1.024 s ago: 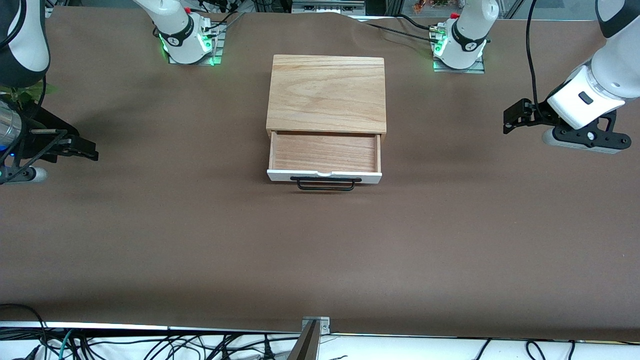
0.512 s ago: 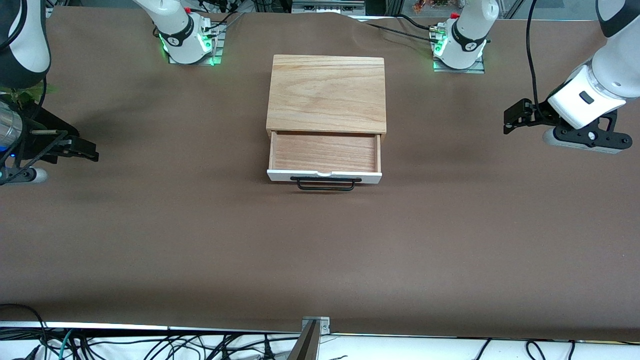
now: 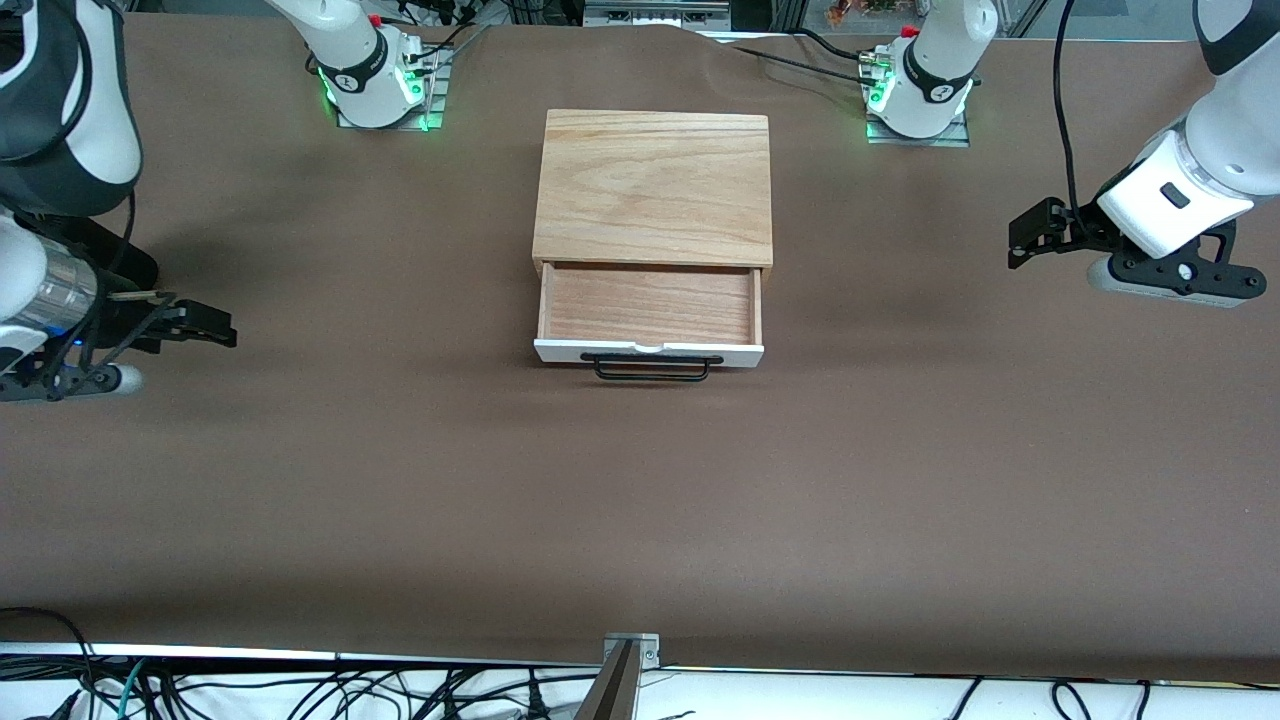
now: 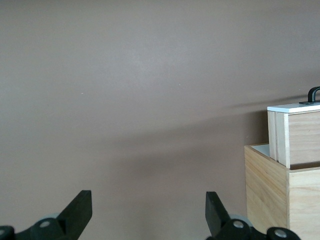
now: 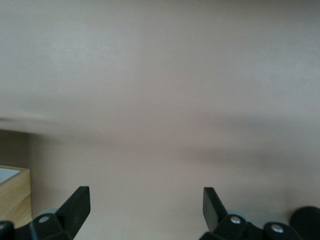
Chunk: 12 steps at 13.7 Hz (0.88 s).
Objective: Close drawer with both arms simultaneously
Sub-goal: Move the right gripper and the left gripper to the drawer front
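Note:
The drawer [image 3: 650, 305] stands pulled out of the light-oak box [image 3: 655, 185], showing its wood interior, white front panel [image 3: 648, 351] and black bar handle [image 3: 650, 370]. My left gripper [image 3: 1020, 243] hangs open and empty over the table toward the left arm's end, well apart from the drawer. In the left wrist view it [image 4: 148, 207] is open, with the drawer [image 4: 295, 132] off to one side. My right gripper [image 3: 222, 332] is open and empty over the right arm's end. In the right wrist view it [image 5: 145, 202] faces bare table, with a corner of the box [image 5: 12, 195] showing.
Both green-lit arm bases [image 3: 380, 90] [image 3: 915, 100] stand along the table's edge farthest from the front camera. Brown table surface [image 3: 640, 500] stretches in front of the drawer. Cables lie past the table's nearest edge [image 3: 300, 690].
My right gripper has moved toward the drawer and toward the front camera's edge of the table. The left arm has barely shifted. The drawer has not moved.

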Motion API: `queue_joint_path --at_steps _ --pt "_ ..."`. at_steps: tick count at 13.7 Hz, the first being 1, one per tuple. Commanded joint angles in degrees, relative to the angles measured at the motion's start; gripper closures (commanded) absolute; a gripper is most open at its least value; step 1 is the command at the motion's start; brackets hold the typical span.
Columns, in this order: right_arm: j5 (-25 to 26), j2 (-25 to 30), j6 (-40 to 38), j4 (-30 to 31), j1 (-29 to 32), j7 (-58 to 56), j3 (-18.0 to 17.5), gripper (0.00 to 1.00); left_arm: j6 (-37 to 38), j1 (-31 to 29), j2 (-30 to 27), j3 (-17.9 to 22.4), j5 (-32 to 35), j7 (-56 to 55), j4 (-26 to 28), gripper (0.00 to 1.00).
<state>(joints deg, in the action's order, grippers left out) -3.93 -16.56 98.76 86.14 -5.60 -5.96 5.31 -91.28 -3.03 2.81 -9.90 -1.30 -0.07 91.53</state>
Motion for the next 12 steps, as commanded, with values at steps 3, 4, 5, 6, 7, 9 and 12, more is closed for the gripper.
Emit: queue_joint_path --at_steps 3,4,5,6,7,9,12 --pt "-0.55 -3.38 5.9 -0.8 -0.2 1.47 -5.39 0.0 0.05 0.65 3.77 -0.82 -1.07 0.17 -0.39 0.0" --pt "-0.55 -4.35 7.4 -0.8 -0.2 1.47 -6.53 0.0 -0.13 1.26 4.74 -1.35 -1.25 0.08 -0.65 0.0" --pt "-0.55 -5.49 8.8 -0.89 -0.2 1.47 -7.85 0.0 -0.39 2.14 5.79 -1.52 -1.77 -0.01 -0.74 0.0" --pt "-0.81 -6.55 10.56 -0.89 -0.2 1.39 -8.99 0.0 -2.22 3.45 7.98 -1.53 -2.04 -0.1 -1.44 0.0" --pt "-2.29 -7.6 12.4 -0.89 -0.2 1.38 -10.05 0.0 -4.59 4.08 10.61 -1.53 -3.0 -0.1 -2.66 0.0" --pt "-5.72 -9.53 16.44 -0.98 -0.29 1.04 -11.54 0.0 -8.55 4.43 14.4 -1.53 -6.77 -0.1 -3.64 0.0" --pt "-6.18 -12.61 19.01 -3.07 -1.25 1.65 -14.27 0.0 -14.44 7.58 18.09 -1.53 -10.13 -3.16 -3.64 0.0"
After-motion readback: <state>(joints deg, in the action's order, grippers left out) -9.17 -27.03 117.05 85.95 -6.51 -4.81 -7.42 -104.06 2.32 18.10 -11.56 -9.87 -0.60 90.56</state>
